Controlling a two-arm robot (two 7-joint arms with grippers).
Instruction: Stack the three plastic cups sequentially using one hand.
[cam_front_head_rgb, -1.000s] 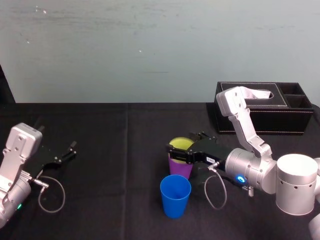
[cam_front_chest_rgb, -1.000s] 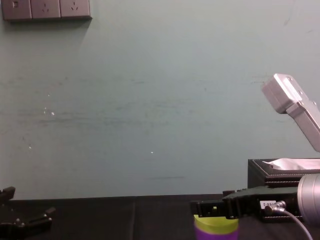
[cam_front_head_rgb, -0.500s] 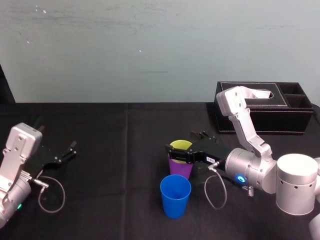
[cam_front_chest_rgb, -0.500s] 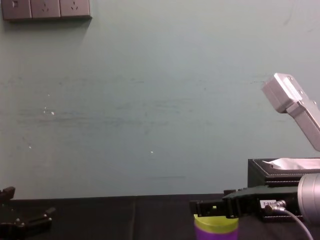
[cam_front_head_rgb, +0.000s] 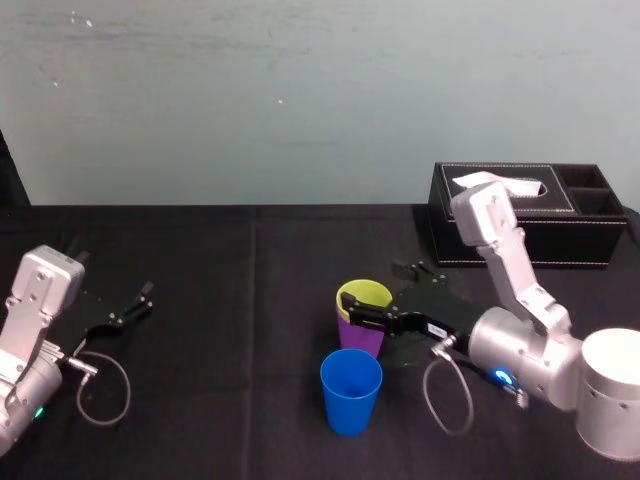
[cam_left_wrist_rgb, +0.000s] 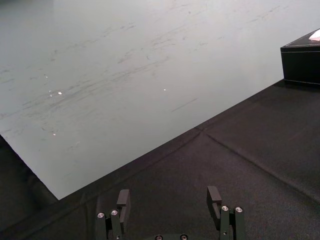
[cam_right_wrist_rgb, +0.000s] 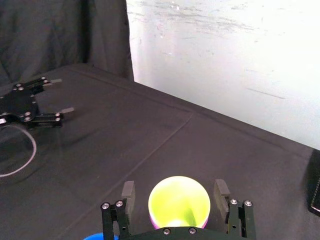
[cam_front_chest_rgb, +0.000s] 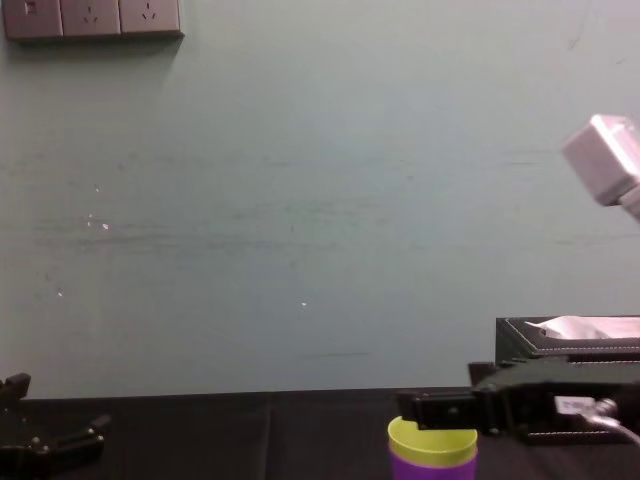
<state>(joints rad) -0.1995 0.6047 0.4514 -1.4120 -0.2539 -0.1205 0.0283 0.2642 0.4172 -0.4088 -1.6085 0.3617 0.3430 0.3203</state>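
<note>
The yellow-green cup (cam_front_head_rgb: 363, 298) sits nested inside the purple cup (cam_front_head_rgb: 358, 338) near the middle of the black table. The blue cup (cam_front_head_rgb: 350, 390) stands alone just in front of them, upright with its mouth up. My right gripper (cam_front_head_rgb: 376, 291) is open around the nested pair at rim height, reaching in from the right. In the right wrist view its fingers (cam_right_wrist_rgb: 127, 193) stand on either side of the yellow-green cup (cam_right_wrist_rgb: 178, 201) with a gap on each side. The chest view shows one black finger (cam_front_chest_rgb: 438, 410) crossing just above the yellow-green rim (cam_front_chest_rgb: 432, 440).
My left gripper (cam_front_head_rgb: 120, 312) lies parked and open at the table's left, with nothing between its fingers (cam_left_wrist_rgb: 123, 200). A black tissue box (cam_front_head_rgb: 530, 215) stands at the back right, close behind the right arm. The table cloth (cam_front_head_rgb: 230, 300) is bare between the left arm and the cups.
The right gripper has opened off the yellow-green cup and drawn back a little to the right. The cup stays nested in the purple one. The left arm has not moved.
</note>
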